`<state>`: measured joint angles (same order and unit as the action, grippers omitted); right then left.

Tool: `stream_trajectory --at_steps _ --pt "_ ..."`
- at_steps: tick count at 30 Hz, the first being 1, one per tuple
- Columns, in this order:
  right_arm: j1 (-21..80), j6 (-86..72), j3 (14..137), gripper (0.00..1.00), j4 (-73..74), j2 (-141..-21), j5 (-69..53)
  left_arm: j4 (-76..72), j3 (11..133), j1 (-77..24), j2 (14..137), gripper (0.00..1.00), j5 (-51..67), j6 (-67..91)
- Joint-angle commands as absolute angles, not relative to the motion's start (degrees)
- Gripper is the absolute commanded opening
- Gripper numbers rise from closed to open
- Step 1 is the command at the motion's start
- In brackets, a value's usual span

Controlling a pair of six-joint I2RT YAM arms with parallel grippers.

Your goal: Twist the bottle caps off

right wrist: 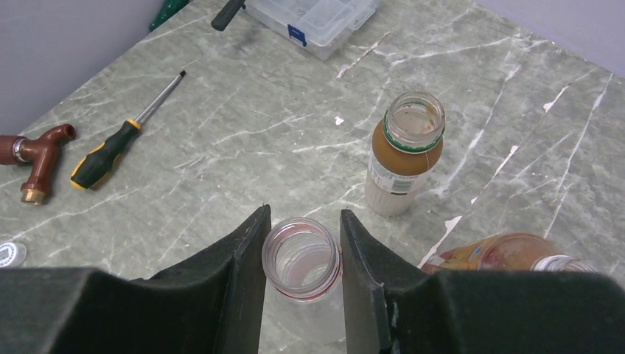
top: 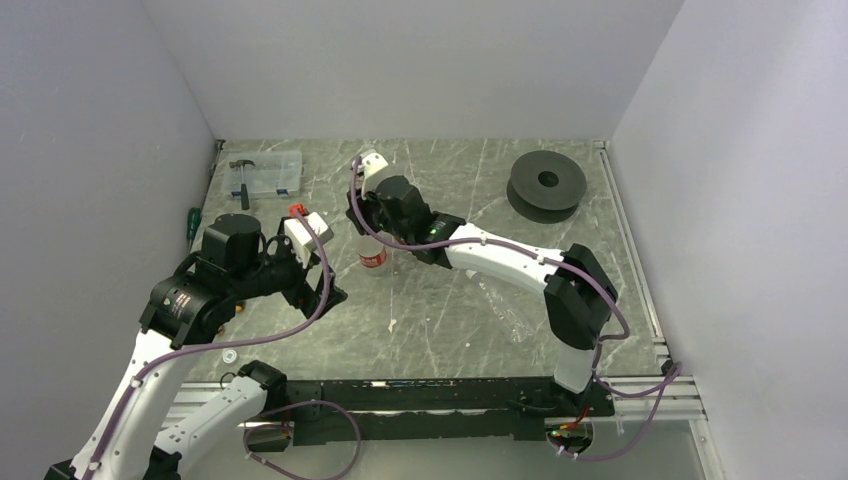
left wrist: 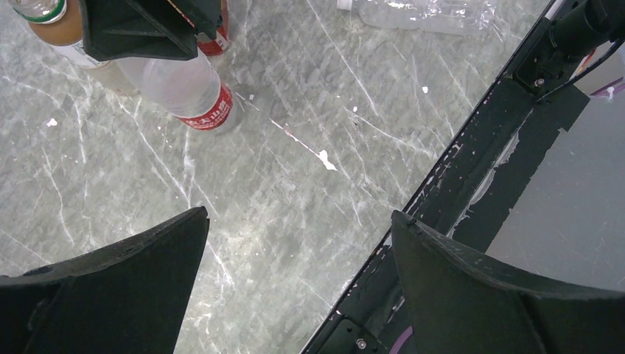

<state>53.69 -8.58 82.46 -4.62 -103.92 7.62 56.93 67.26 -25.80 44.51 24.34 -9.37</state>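
My right gripper (right wrist: pixel 304 214) is shut on the neck of the red-labelled bottle (right wrist: pixel 302 259), which stands upright with an open mouth and no cap. It shows mid-table in the top view (top: pixel 372 256) and in the left wrist view (left wrist: pixel 193 90). The amber bottle (right wrist: pixel 404 151) stands just beyond it, also open, with a green ring on its neck. A white cap (right wrist: pixel 9 254) lies on the table at the far left. My left gripper (left wrist: pixel 298 217) is open and empty, hovering near the table's front edge (top: pixel 325 292).
A bottle with an orange label (right wrist: pixel 508 254) lies on its side right of my right fingers. A clear bottle (left wrist: pixel 427 15) lies under the right arm. A screwdriver (right wrist: pixel 118 144), a brown tap fitting (right wrist: pixel 37 158), a clear box (top: pixel 265 172) and a black spool (top: pixel 547 182) are around.
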Motion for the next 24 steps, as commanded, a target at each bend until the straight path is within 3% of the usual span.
stream_trajectory --at_steps 1,4,11,19,24 --pt "54.2 -8.3 82.5 0.00 -7.8 -103.1 9.3 55.4 67.9 -25.8 44.3 0.99 25.3 -9.2" --pt "54.2 -8.8 79.8 0.03 -9.6 -102.0 9.8 55.1 67.7 -25.8 44.4 0.99 25.4 -9.1" --pt "54.2 -11.2 78.1 0.45 -10.6 -100.1 12.3 54.9 68.2 -25.8 44.9 0.99 26.2 -8.9" --pt "54.2 -11.3 77.8 0.69 -10.5 -97.1 13.1 54.8 68.2 -25.8 44.9 0.99 26.9 -8.6" --pt "54.2 -10.6 78.3 0.79 -9.6 -95.7 13.6 54.6 68.3 -25.8 45.0 0.99 27.5 -8.4"
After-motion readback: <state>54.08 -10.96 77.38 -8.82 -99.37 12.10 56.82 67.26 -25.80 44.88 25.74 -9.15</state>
